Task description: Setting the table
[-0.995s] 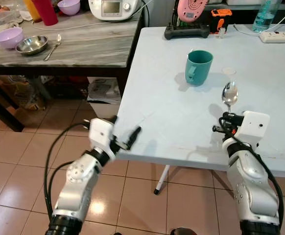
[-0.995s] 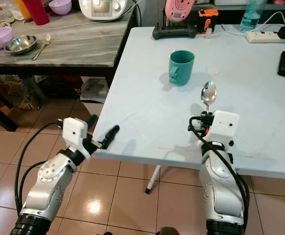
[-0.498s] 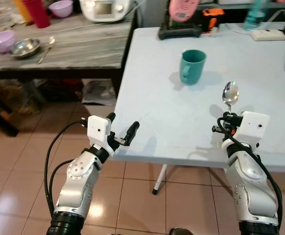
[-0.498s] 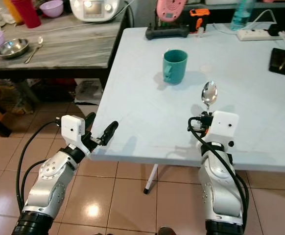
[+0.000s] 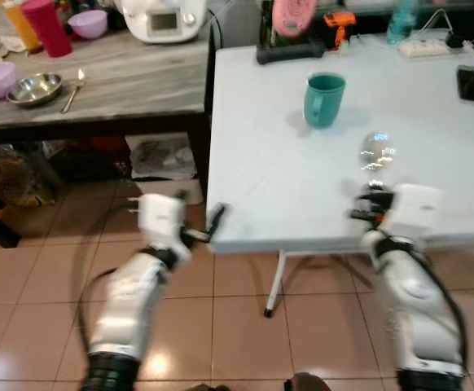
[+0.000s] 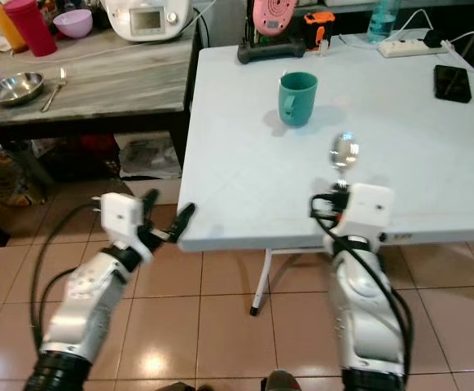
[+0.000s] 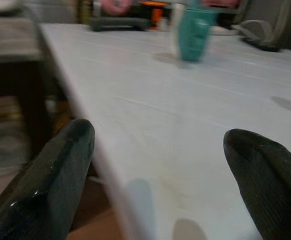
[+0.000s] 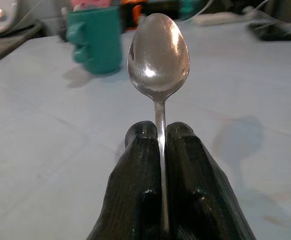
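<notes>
White tabletop (image 6: pixel 245 155) is stretching ahead of the robot, with a darker marble-patterned tabletop (image 6: pixel 98 77) standing beside it to the left. Farther back, a teal mug (image 6: pixel 297 87) is sitting upright near the middle. At the near edge, the right claw (image 8: pixel 160 150) is pinching a metal spoon (image 8: pixel 158 57) by its handle, bowl pointing up, well short of the mug. The left claw (image 7: pixel 160 165) is hanging spread at the table's near corner, gripping nothing. To do this well, the spoon probably wants carrying to the marble-patterned tabletop and lowering flat by the metal bowl, handle toward the robot, before the fingers are releasing it.
</notes>
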`<state>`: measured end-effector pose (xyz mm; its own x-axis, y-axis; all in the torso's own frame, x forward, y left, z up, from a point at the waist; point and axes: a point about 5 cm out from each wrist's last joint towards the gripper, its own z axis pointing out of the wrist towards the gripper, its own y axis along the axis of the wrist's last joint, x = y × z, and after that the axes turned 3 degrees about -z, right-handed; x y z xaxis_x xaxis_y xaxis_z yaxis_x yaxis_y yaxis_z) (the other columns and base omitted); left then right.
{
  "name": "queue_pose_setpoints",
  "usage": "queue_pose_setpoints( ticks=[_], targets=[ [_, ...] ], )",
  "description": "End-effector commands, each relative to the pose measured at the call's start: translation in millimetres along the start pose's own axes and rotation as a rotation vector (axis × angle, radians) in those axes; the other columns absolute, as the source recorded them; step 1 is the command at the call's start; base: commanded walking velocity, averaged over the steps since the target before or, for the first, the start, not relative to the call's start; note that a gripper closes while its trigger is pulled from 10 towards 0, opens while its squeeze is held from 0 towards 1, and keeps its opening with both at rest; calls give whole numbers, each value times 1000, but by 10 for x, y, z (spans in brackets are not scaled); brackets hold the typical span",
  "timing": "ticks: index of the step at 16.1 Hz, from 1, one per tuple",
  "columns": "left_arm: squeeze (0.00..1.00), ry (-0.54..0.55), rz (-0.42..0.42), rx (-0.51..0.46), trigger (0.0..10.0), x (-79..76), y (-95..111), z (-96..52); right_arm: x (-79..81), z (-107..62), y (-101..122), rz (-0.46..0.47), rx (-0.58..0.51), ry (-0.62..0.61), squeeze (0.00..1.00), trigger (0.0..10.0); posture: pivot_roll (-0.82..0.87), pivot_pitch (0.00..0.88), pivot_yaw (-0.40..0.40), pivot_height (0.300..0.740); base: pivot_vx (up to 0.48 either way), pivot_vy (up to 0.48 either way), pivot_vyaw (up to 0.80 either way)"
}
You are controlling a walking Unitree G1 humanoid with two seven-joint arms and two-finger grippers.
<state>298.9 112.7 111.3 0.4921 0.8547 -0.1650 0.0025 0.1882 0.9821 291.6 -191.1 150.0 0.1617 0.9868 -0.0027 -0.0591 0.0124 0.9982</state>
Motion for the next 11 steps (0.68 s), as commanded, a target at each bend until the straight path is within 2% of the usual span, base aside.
queue_pose_setpoints(
  ticks=[1, 11],
  targets=[
    [0, 18, 24, 11, 10000, 87, 5, -34, 61, 3, 49, 9, -27, 17, 0, 10000, -324, 88, 83, 740, 0, 480, 0],
    [0, 2, 36, -1, 10000, 57, 20, 24, 81, 2, 63, 9, -50, 27, 0, 10000, -328, 70, 96, 740, 0, 479, 0]
  ],
)
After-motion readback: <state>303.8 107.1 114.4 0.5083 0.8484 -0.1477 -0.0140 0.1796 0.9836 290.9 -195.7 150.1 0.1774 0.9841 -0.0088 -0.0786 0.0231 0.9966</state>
